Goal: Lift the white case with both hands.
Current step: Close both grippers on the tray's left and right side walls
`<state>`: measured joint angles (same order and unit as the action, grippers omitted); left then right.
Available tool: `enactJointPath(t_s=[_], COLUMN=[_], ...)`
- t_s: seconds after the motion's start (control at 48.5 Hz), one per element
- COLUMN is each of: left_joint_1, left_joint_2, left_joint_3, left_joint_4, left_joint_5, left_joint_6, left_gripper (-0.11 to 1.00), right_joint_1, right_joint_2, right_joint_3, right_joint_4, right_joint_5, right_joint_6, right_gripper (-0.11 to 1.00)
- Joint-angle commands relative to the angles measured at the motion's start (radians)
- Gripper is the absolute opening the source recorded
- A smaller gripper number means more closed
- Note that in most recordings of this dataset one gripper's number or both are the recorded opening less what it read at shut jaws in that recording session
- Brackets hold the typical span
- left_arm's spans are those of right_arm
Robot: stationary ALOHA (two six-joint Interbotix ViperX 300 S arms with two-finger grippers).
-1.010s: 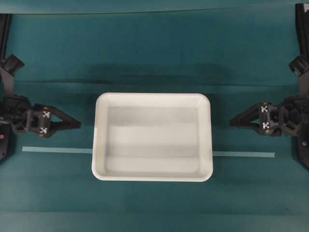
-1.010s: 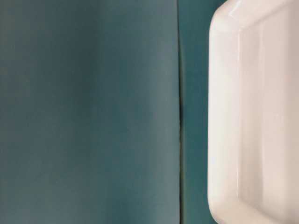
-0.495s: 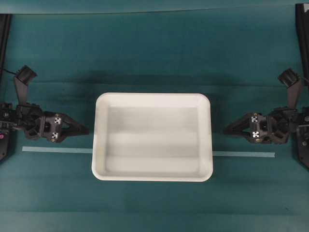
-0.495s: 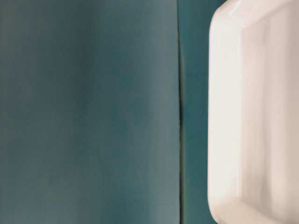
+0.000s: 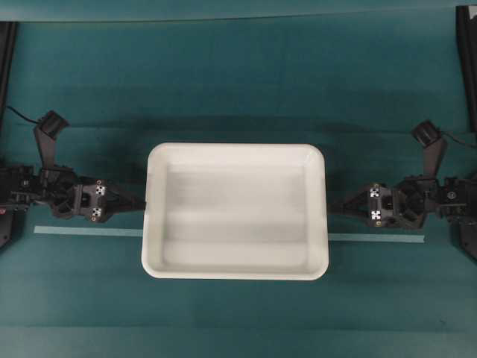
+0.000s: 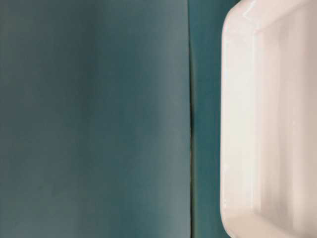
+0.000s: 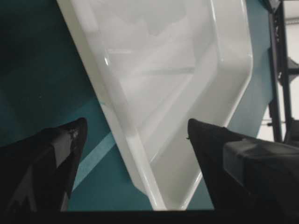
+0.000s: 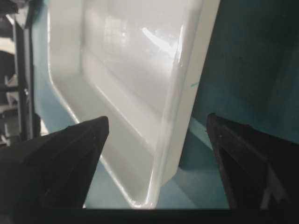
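At mid-left of the overhead frame, your left gripper [image 5: 138, 201] is lying level, fingers spread wide, tips just beside the rim of the white case [image 5: 235, 212]. One case is sitting at frame centre on the teal table [image 5: 238, 89]. At mid-right, your right gripper [image 5: 337, 206] is mirroring it, fingers released, grasping nothing. Two grippers total.

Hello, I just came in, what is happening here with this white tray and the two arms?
Two robot arms are set to lift the white case from the teal table. The left end effector and the right end effector are both open, each at one short side of the case, with fingertips just outside its rim. Nothing is gripped and the case lies flat.
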<state>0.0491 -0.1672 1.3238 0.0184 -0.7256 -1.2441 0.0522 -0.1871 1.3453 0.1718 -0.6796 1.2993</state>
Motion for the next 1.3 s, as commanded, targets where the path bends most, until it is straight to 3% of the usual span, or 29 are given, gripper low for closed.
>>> enactJointPath(t_s=[0.0, 0.35, 0.866, 1.154, 1.278], left_joint_1=[0.002, 0.002, -0.003, -0.008, -0.008], left_joint_2=[0.029, 0.054, 0.120, 0.114, 0.114], left_joint_3=[-0.017, -0.051, -0.095, -0.089, -0.092], left_joint_4=[0.002, 0.003, 0.003, 0.003, 0.003], left_joint_5=[-0.014, -0.011, -0.011, -0.011, -0.011], left_joint_6=[0.006, 0.026, 0.034, 0.034, 0.034], left_gripper=[0.95, 0.94, 0.92, 0.85, 0.79], right_joint_1=[0.003, 0.003, 0.003, 0.003, 0.003], right_joint_2=[0.060, 0.183, 0.192, 0.190, 0.190], right_joint_3=[-0.017, -0.083, -0.078, -0.077, -0.075], right_joint_4=[0.003, 0.003, 0.003, 0.011, 0.037], right_joint_5=[-0.041, -0.121, -0.126, -0.121, -0.104], right_joint_6=[-0.003, -0.008, -0.005, 0.000, 0.002], right_gripper=[0.90, 0.90, 0.90, 0.88, 0.80])
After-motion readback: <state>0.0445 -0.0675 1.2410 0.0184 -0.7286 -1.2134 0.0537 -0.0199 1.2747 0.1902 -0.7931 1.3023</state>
